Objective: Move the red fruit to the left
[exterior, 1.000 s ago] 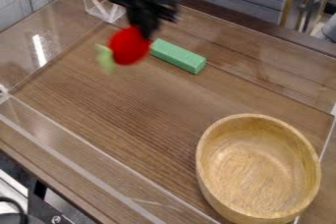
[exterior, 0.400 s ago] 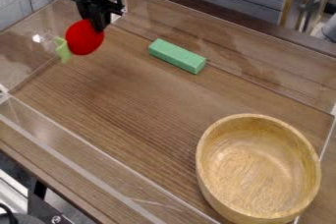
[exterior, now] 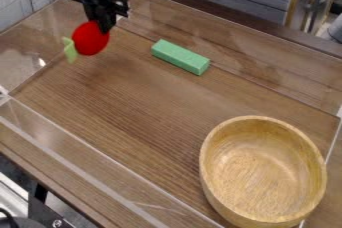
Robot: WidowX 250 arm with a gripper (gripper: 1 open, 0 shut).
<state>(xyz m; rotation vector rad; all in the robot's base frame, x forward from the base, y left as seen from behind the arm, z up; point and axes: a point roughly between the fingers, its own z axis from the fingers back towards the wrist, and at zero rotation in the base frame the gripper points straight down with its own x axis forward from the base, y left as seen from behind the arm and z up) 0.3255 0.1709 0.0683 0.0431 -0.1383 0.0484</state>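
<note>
Tool: the tool point(exterior: 98, 22) is clamped on the red fruit point(exterior: 90, 39) above the tabletop point(exterior: 134, 112).
Nearby: green block point(exterior: 179, 57) just right; wooden bowl point(exterior: 263, 170) well apart.

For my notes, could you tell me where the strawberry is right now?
The strawberry is at the table's upper left, held in the gripper, left of the green block.

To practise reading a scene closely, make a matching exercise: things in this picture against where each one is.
Things:
1. red fruit
2. green block
3. wooden bowl
4. hand

Places:
A. bottom right of the table
B. lying flat near the middle, at the back
C. top left, shut on the fruit
D. held at the upper left

Pairs: 1-D, 2-B, 3-A, 4-C
</note>
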